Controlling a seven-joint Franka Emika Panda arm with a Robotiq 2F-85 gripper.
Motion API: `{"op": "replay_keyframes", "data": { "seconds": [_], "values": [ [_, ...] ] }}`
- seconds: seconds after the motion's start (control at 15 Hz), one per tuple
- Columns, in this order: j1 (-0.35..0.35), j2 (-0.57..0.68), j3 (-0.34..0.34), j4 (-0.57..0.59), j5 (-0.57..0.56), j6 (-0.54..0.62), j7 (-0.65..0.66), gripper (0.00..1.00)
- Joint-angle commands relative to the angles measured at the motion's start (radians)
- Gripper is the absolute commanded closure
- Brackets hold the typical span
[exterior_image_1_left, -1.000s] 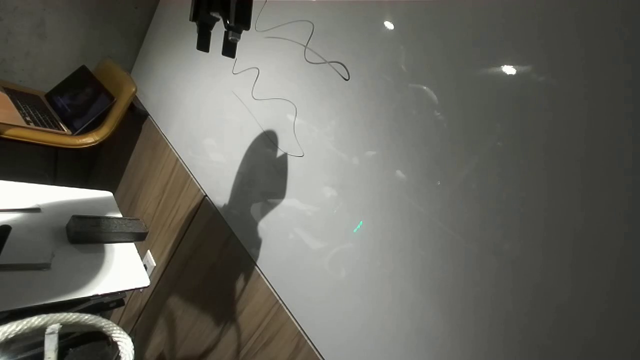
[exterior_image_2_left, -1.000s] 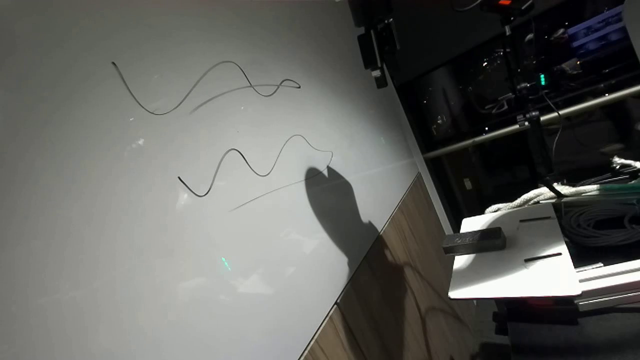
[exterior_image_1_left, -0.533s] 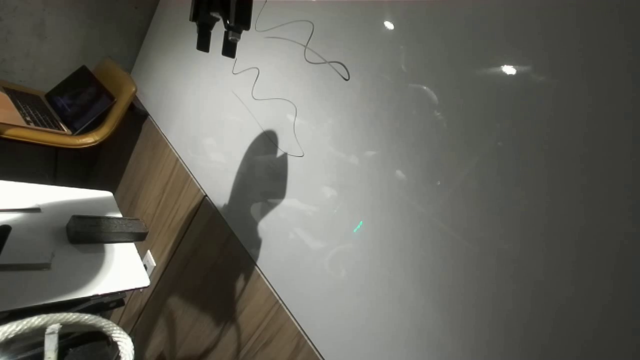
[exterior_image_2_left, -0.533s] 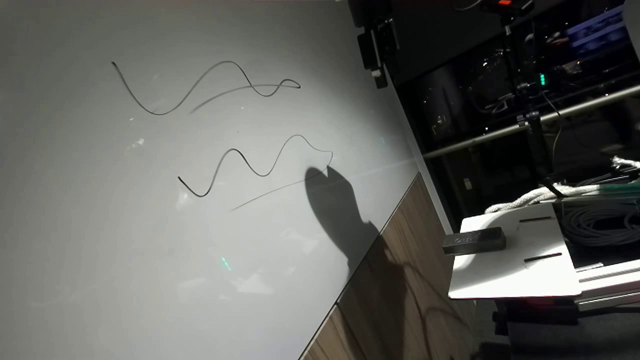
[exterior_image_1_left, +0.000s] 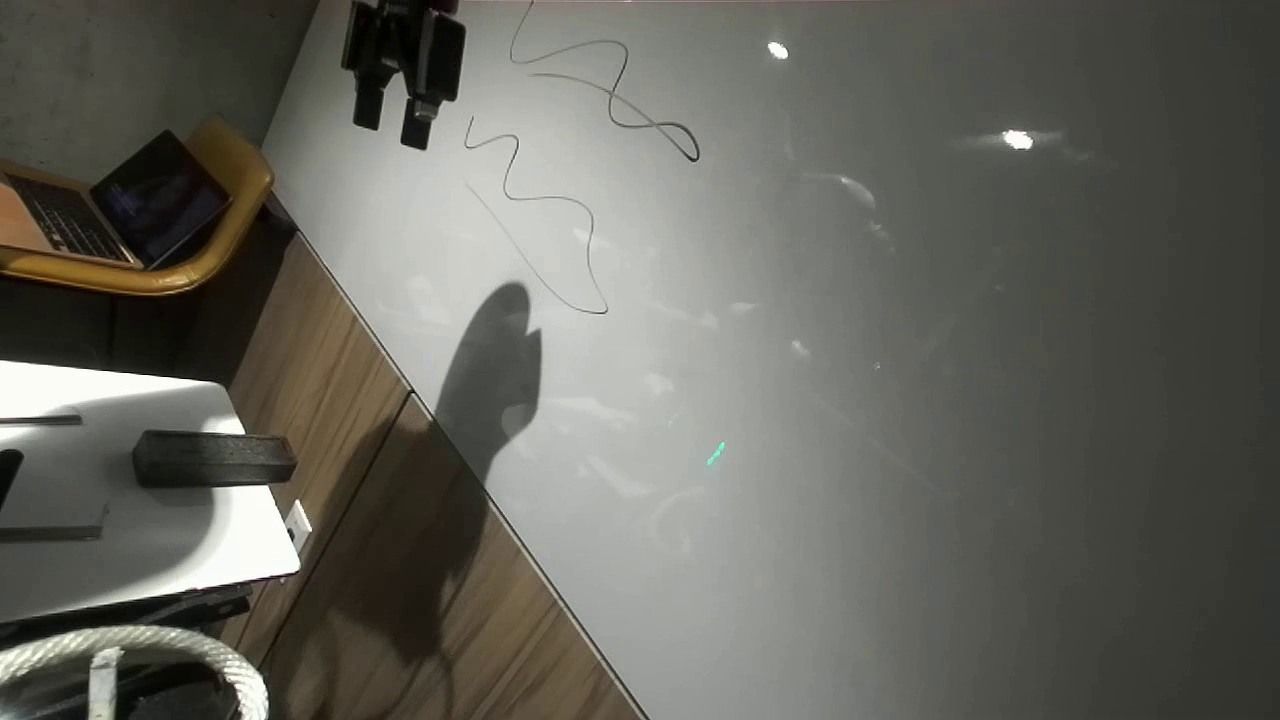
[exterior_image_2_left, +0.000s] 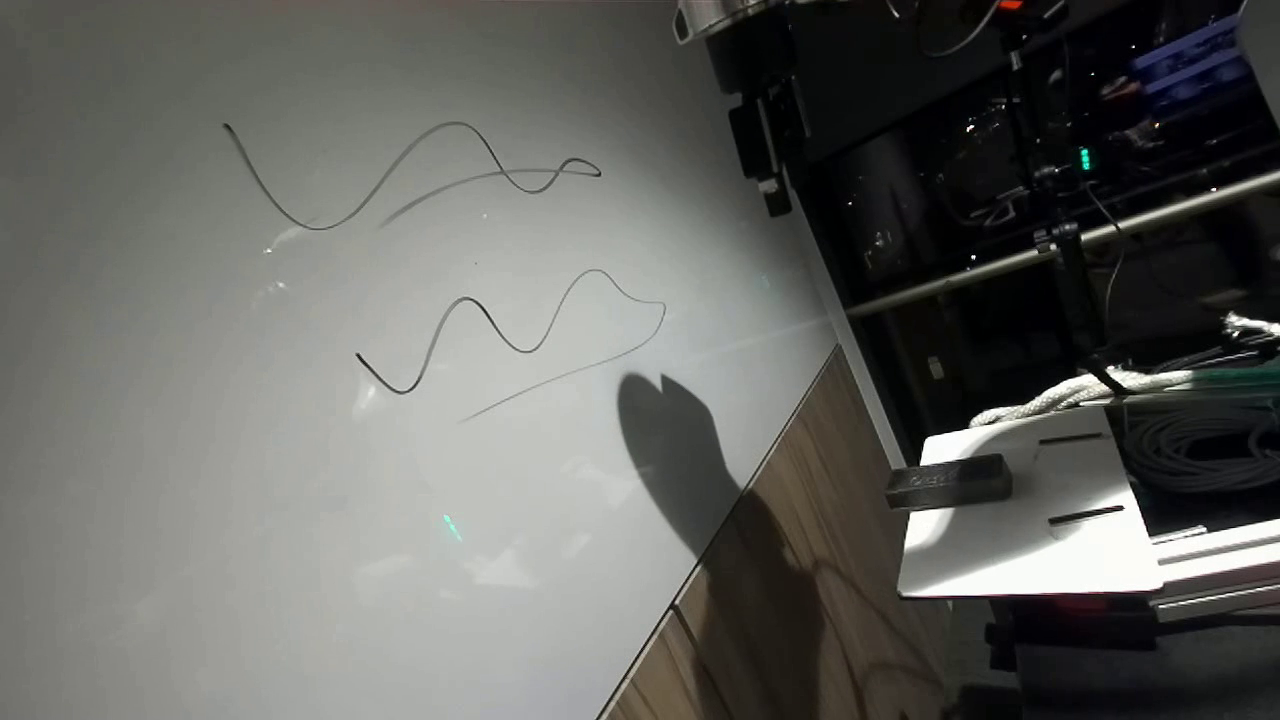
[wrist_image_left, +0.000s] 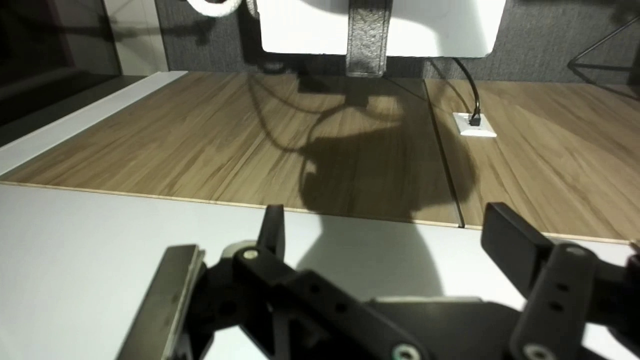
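My gripper (exterior_image_1_left: 393, 122) is open and empty, in front of the whiteboard (exterior_image_1_left: 800, 450). It also shows at the top of an exterior view (exterior_image_2_left: 768, 195). In the wrist view its fingers (wrist_image_left: 384, 225) are wide apart with nothing between them. Thin black wavy lines, an upper one (exterior_image_2_left: 455, 123) and a lower one (exterior_image_2_left: 465, 298), are drawn on the whiteboard. In an exterior view, the lower line (exterior_image_1_left: 593, 215) is nearest the gripper. A dark oblong block (exterior_image_1_left: 213, 459) lies on a white plate (exterior_image_1_left: 240, 540), its end past the plate's edge; it also shows in the wrist view (wrist_image_left: 369, 37).
Wood panelling (wrist_image_left: 200, 140) borders the whiteboard, with a wall socket (wrist_image_left: 475, 125) and cable. White rope (exterior_image_2_left: 1080, 385) and coiled cable (exterior_image_2_left: 1200, 450) lie by the plate. A yellow-brown chair (exterior_image_1_left: 240, 165) holds an open laptop (exterior_image_1_left: 165, 200). The arm's shadow (exterior_image_1_left: 490, 380) falls on the board.
In both exterior views my gripper has moved down, nearer the wood edge, over the last half second. Its shadow has slid down off the lower line. The fingers stay open; the block has not moved.
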Motion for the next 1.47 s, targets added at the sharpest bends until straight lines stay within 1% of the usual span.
{"op": "replay_keyframes", "data": {
  "seconds": [0.0,0.27,0.4,0.53,0.6,0.67,0.93,1.13,1.4],
  "values": [
    [0.028,0.001,-0.018,-0.097,0.044,0.093,0.019,0.0],
    [0.014,0.029,-0.036,-0.252,0.053,0.226,0.013,0.0],
    [0.016,0.06,-0.044,-0.322,0.058,0.305,0.007,0.0],
    [0.018,0.112,-0.037,-0.366,0.053,0.391,0.01,0.0],
    [0.015,0.169,-0.032,-0.339,0.049,0.417,0.012,0.0],
    [0.013,0.193,-0.03,-0.359,0.046,0.456,0.015,0.0],
    [0.002,0.287,-0.035,-0.366,0.039,0.496,0.025,0.0],
    [-0.004,0.35,-0.051,-0.366,0.04,0.531,0.01,0.0],
    [-0.015,0.44,-0.062,-0.366,0.012,0.627,0.004,0.0]
  ]
}}
